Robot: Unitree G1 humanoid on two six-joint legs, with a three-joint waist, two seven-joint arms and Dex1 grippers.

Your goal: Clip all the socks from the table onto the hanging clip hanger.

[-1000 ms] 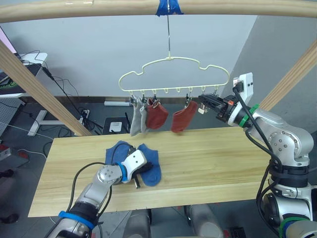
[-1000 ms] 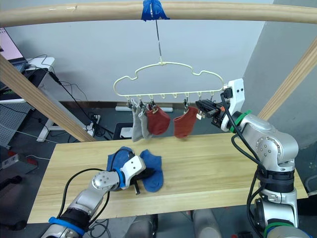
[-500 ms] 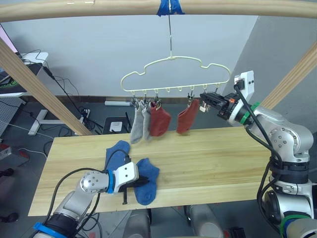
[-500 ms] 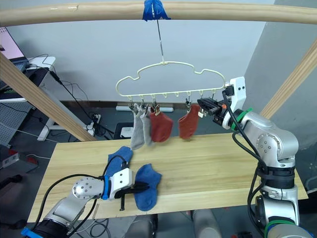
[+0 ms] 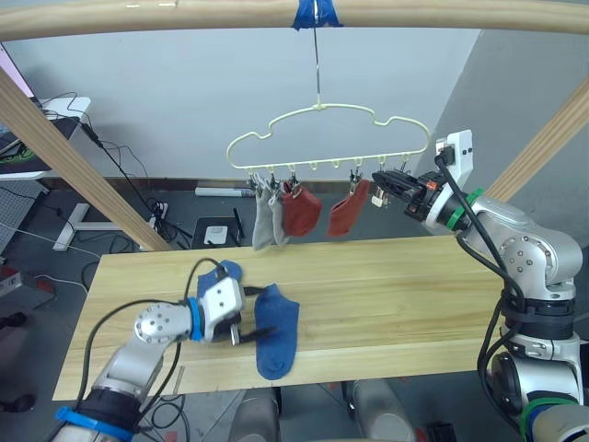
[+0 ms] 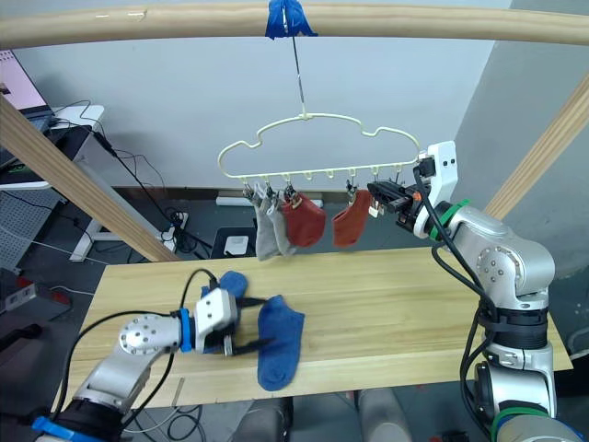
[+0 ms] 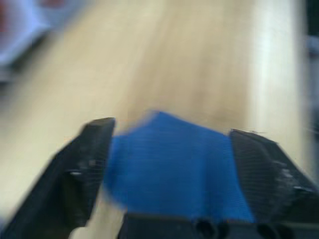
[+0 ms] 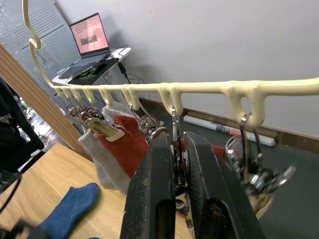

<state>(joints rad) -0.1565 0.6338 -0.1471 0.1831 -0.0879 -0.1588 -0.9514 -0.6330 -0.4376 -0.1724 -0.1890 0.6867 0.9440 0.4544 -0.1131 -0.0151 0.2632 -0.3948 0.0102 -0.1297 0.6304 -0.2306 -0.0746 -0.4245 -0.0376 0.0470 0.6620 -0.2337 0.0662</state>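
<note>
My left gripper (image 5: 241,330) is low over the near part of the table (image 5: 386,304), jaws apart with a blue sock (image 5: 276,329) between them. In the left wrist view the blue fabric (image 7: 169,172) fills the gap between my two black fingers (image 7: 82,174), which stand on either side of it and not pressed shut. This sock lies flat on the wood, toe toward the near edge. A second blue sock (image 5: 213,279) sits just behind my left wrist, partly hidden by it, also on the table.

Farther back and up, the clip hanger (image 5: 327,138) hangs by its long hook from the wooden beam (image 5: 184,16), where blue tape (image 5: 315,13) wraps the beam. Clipped on its left part are two grey socks (image 5: 268,221) side by side, then a rust-red sock (image 5: 301,211) touching them. A second rust-red sock (image 5: 345,214) hangs further right, apart from the first.

My right gripper (image 5: 380,187) is up at the hanger's right end, just beside the second red sock. In the right wrist view my fingers (image 8: 154,199) are squeezed together on a metal clip (image 8: 174,149) under the hanger's bar, with another clip (image 8: 247,154) hanging free beside it. Beyond them are the grey and red socks and the blue one down on the table.
</note>
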